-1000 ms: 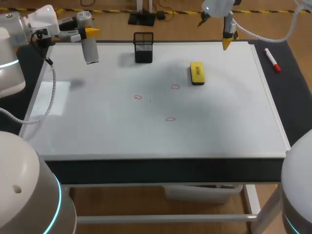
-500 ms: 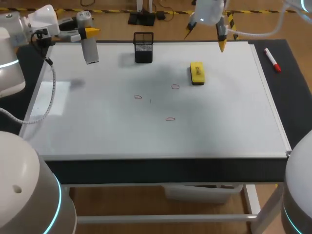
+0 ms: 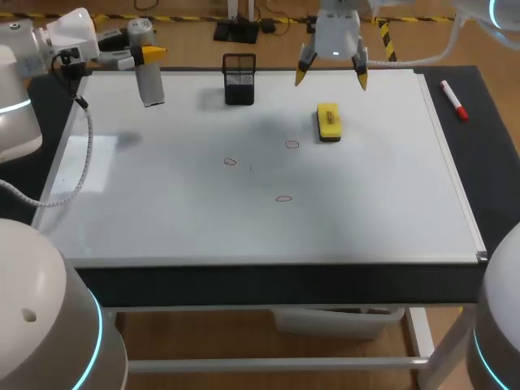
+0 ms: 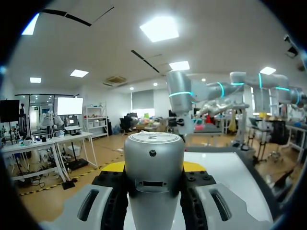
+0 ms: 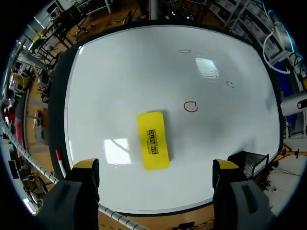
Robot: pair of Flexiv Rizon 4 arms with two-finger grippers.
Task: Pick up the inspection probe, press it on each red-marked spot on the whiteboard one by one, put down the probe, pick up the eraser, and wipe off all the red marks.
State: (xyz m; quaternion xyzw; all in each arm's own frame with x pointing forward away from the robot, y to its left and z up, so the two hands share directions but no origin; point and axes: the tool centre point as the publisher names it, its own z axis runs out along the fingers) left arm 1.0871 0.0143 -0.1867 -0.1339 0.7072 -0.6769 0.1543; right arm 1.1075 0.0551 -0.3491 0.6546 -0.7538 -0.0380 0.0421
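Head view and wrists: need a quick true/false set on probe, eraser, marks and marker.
1. The left gripper is shut on the inspection probe. True.
2. The right gripper is shut on the eraser. False: its fingers are spread wide and clear of the eraser, which lies flat on the whiteboard.
3. Three red marks show on the whiteboard. True.
4. The red marker lies on the whiteboard. False: it lies on the dark table past the board's right edge.

The probe (image 4: 153,158) largely hides left end effector's (image 3: 146,54) tips.
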